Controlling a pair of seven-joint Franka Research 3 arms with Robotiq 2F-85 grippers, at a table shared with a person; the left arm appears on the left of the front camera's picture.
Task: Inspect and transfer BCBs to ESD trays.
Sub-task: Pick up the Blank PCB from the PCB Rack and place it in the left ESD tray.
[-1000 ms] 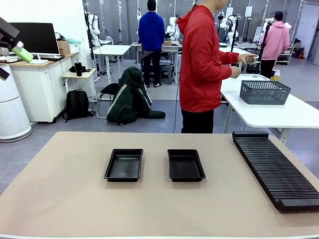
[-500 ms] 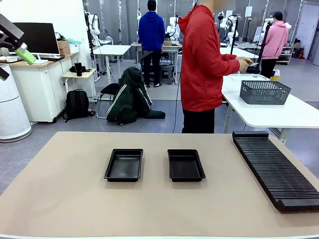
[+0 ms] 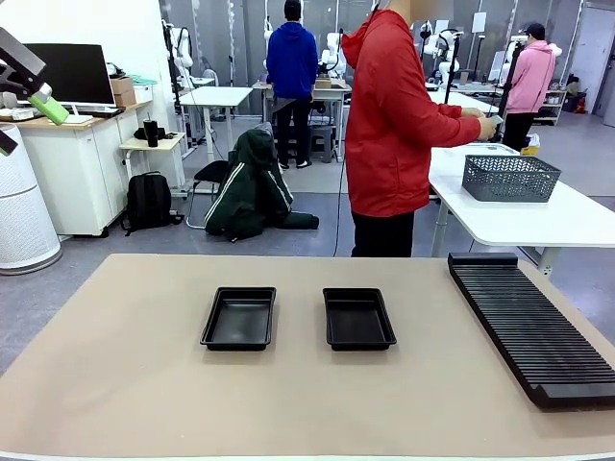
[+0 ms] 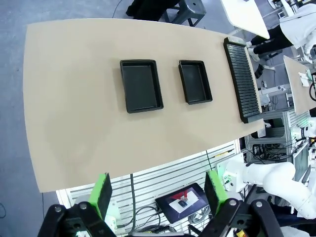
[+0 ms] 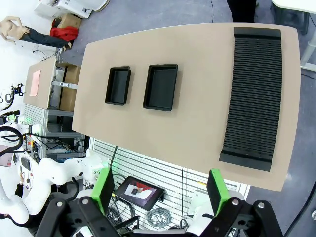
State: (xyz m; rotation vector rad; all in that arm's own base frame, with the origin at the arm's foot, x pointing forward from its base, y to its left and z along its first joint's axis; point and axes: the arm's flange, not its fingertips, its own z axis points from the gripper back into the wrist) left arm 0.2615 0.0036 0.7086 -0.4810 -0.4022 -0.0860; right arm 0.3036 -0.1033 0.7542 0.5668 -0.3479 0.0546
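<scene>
Two empty black ESD trays point(image 3: 238, 318) point(image 3: 357, 318) lie side by side in the middle of the tan table point(image 3: 125, 384). From high above, the left wrist view shows both trays point(image 4: 141, 85) point(image 4: 195, 81), and my left gripper point(image 4: 159, 192) is open with nothing between its green pads. Its fingertips point(image 3: 46, 104) poke in at the front view's top left. My right gripper point(image 5: 160, 189) is also open and empty, far above the trays point(image 5: 118, 85) point(image 5: 161, 86). The BCBs are out of view.
A long black slotted rack point(image 3: 528, 327) lies along the table's right side. A person in a red hoodie point(image 3: 394, 125) stands at the far edge, turned toward a white side table with a dark mesh basket point(image 3: 510, 178).
The person's hands have shifted to the right, toward the side table. My left gripper's fingertips held still. Trays and rack have not moved.
</scene>
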